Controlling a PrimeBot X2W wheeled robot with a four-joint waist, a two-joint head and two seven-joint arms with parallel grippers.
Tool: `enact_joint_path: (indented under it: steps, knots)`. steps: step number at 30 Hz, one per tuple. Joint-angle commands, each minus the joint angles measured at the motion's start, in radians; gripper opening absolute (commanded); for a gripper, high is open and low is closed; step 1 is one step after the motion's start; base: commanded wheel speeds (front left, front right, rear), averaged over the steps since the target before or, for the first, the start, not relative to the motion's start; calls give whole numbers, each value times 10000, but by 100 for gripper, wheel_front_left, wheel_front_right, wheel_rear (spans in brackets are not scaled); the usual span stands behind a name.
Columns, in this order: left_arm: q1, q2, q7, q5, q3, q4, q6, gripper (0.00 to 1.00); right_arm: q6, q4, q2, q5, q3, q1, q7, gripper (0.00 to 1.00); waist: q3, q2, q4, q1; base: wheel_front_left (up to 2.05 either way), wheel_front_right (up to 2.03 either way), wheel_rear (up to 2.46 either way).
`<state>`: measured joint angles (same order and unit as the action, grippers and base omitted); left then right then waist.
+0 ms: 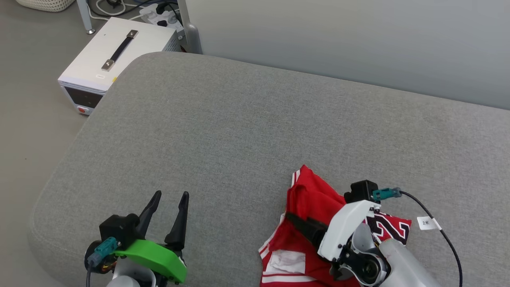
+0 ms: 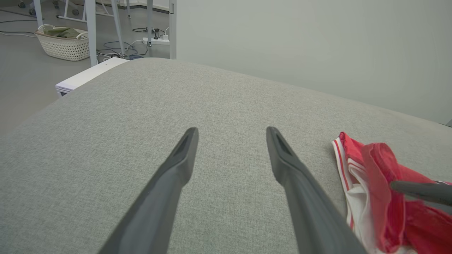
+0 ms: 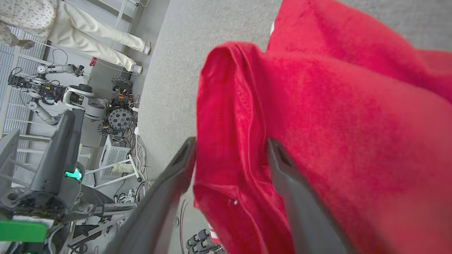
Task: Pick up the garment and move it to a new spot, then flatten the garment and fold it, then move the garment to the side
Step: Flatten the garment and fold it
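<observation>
The garment (image 1: 310, 191), a bright red T-shirt with white and striped trim, lies crumpled at the front right of the grey cushion (image 1: 247, 131). My right gripper (image 1: 295, 221) reaches into it from the right. In the right wrist view this gripper (image 3: 231, 143) is open, its fingers straddling a raised red fold of the garment (image 3: 335, 106). My left gripper (image 1: 171, 195) hovers open over bare cushion at the front left, well apart from the shirt. The left wrist view shows the left gripper (image 2: 231, 132) holding nothing, the garment (image 2: 381, 165) to its right and one right finger (image 2: 420, 190) on the cloth.
A white box with a dark handle (image 1: 115, 52) stands on the floor left of the cushion, with a power strip behind it. A grey wall (image 1: 358, 36) runs along the back. A laundry basket (image 2: 63, 44) and a person's legs (image 3: 95, 38) are farther off.
</observation>
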<state>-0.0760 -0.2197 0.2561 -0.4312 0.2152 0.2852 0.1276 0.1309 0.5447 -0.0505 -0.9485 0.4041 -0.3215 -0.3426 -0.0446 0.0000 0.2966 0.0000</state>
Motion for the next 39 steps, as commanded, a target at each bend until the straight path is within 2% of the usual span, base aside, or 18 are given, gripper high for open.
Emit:
enact_joint_path:
  steps: [1, 9, 13, 16, 20, 22, 26, 29, 34, 39]
  knots:
    - [-103, 45, 57, -74, -43, 37, 31, 100, -2, 48, 2, -99, 210, -206, 126, 100, 31, 0, -14, 0, 0, 0, 0]
    - [65, 47, 57, -36, -104, 95, 31, 100, -2, -652, 2, -887, 1294, -390, 99, 100, 362, 0, -322, 0, 0, 0, 0]
    - [144, 31, 57, -28, -89, 66, 31, 100, -2, -1041, 3, -1244, 1241, -469, 62, 100, 528, 0, -579, 0, 0, 0, 0]
    - [170, 22, 57, -40, -57, -2, 31, 100, -2, -1343, 3, -1053, 973, -663, 78, 100, 595, 0, -800, 0, 0, 0, 0]
    - [176, 34, 57, -71, -29, -137, 31, 100, -2, -1905, -48, 137, 249, -907, -48, 100, 631, 0, -1126, 0, 0, 0, 0]
    - [168, 44, 57, -78, -36, -230, 31, 100, -2, -2373, -356, 1025, -87, -968, -86, 100, 626, 0, -1294, 0, 0, 0, 0]
    - [130, 90, 57, -99, -40, -483, 31, 100, -2, -3477, -1558, 3226, -414, -895, 171, 100, 564, 0, -1629, 0, 0, 0, 0]
    - [95, 131, 57, -109, -41, -675, 31, 100, -2, -4020, -2275, 4273, -833, -592, 666, 100, 531, 0, -1840, 0, 0, 0, 0]
    - [109, 187, 57, -93, -74, -884, 31, 100, -2, -4681, -3126, 5247, -1494, 166, 1703, 100, 527, 0, -2166, 0, 0, 0, 0]
    - [236, 259, 57, -33, -146, -1044, 31, 100, -2, -5137, -3270, 5709, -2434, 1208, 2805, 100, 566, 0, -2411, 0, 0, 0, 0]
